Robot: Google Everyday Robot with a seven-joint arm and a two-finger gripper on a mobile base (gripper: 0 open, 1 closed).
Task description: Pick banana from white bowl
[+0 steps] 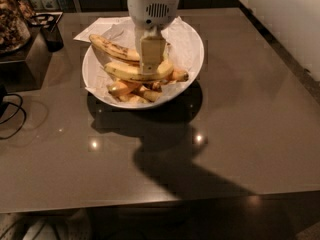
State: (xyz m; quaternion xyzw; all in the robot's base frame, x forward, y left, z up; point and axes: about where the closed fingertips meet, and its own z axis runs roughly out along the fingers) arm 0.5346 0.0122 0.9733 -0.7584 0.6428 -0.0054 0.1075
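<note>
Camera view: gripper (pixel 151 68) above banana (pixel 122 72) in bowl (pixel 200 54)

Single arm, seen from above. The white cylindrical wrist housing (pixel 153 4), with a slotted vent grille (pixel 158 10) on its near face, enters at the far edge of the tabletop (pixel 240 134) and points straight down. The beige gripper (pixel 151 66) hangs beneath it, left of centre, nearer the far-left corner.

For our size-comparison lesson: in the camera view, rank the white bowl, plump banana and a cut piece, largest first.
1. white bowl
2. banana
3. cut piece
The gripper is at the banana's middle, inside the bowl.
</note>
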